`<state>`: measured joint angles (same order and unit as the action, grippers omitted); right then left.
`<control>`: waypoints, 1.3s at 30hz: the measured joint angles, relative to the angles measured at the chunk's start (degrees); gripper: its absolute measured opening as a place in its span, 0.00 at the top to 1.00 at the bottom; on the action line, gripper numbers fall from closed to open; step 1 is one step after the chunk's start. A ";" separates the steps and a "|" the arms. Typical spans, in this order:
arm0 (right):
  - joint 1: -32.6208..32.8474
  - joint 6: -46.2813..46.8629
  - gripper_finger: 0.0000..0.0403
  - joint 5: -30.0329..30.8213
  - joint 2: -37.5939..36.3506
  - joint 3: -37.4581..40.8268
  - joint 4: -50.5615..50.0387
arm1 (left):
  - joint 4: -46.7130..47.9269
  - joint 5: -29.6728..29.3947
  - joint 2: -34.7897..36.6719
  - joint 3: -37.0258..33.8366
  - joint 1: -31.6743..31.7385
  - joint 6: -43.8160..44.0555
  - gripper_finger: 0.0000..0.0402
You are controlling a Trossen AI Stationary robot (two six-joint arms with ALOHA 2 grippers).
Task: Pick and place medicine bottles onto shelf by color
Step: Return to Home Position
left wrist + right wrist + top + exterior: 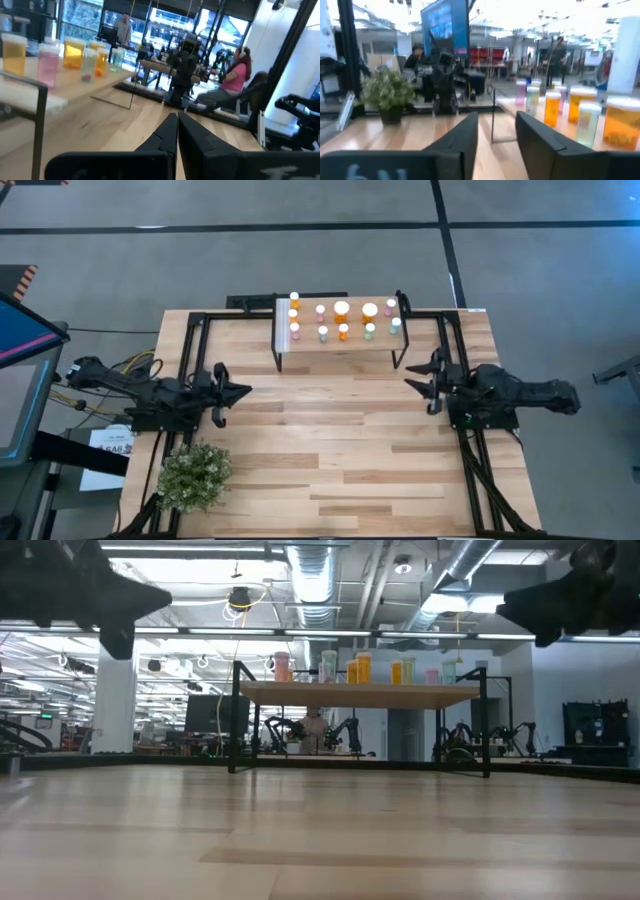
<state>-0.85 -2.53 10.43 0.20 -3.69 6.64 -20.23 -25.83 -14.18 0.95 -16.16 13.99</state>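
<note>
The shelf (340, 340), a light wood platform on thin black legs, stands at the table's far edge. Several medicine bottles (342, 320) with white caps and orange, pink or pale green bodies stand upright on its top; they also show in the low view (362, 669) and both wrist views (74, 54) (552, 107). My left gripper (238, 392) hovers shut over the table's left side, well short of the shelf. My right gripper (415, 377) hovers open over the right side, near the shelf's right leg. Neither holds anything.
A small potted plant (193, 473) stands near the table's near left corner. Black frame rails (190, 340) run along the table's left and right sides. People sit and stand in the room beyond the table (235, 75). Bare wood lies between the arms (330, 430).
</note>
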 joint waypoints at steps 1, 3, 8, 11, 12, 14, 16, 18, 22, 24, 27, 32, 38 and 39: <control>-0.28 -0.35 0.59 0.01 -0.18 1.52 2.51 | 0.41 0.32 0.18 -0.34 0.00 0.20 1.00; -1.15 -0.51 0.65 0.01 0.00 3.18 4.67 | 1.84 1.14 0.39 -0.30 0.00 0.27 1.00; -3.38 -0.54 0.80 0.06 0.86 3.18 4.93 | 1.51 2.85 0.40 -0.35 0.00 -1.25 1.00; -3.95 -0.57 0.87 0.00 0.97 3.20 2.23 | 2.07 5.32 0.33 -0.37 0.00 -3.39 1.00; -4.22 -0.63 0.89 -0.04 0.92 3.20 0.46 | 2.34 6.41 0.35 -0.37 -0.01 -4.61 1.00; -4.61 -0.52 0.94 -0.03 0.86 3.20 -1.42 | 4.11 7.79 0.37 -0.37 -0.01 -7.22 1.00; -4.86 0.17 0.98 -0.06 0.94 3.22 -2.81 | 5.12 8.10 0.31 -0.39 -0.02 -8.82 1.00; -4.88 1.03 0.98 -0.08 0.84 3.22 -2.97 | 5.01 9.12 0.34 -0.42 -0.01 -10.38 1.00; -4.67 1.39 0.95 -0.25 0.94 3.24 -3.64 | 5.50 12.44 0.37 -0.44 -0.02 -12.86 1.00; -4.67 1.21 0.94 -0.32 1.02 3.24 -3.81 | 6.84 12.59 0.37 -0.48 0.00 -12.87 1.00; -4.67 3.57 0.95 -0.32 1.02 3.24 -3.89 | 8.28 12.11 0.34 -0.48 0.00 -12.23 1.00; -4.67 5.56 0.96 -0.30 1.02 3.27 -4.05 | 10.27 14.03 0.33 -0.52 0.00 -10.66 1.00; -4.67 5.56 0.94 -0.30 1.02 3.29 -4.11 | 12.05 16.26 0.31 -0.52 0.00 -8.56 1.00; -4.67 5.56 0.94 -0.29 1.02 3.29 -4.12 | 11.92 16.68 0.31 -0.52 0.00 -8.07 1.00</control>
<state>-5.52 3.03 10.14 1.21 -0.40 2.51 -8.32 -9.15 -13.87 0.43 -16.16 5.93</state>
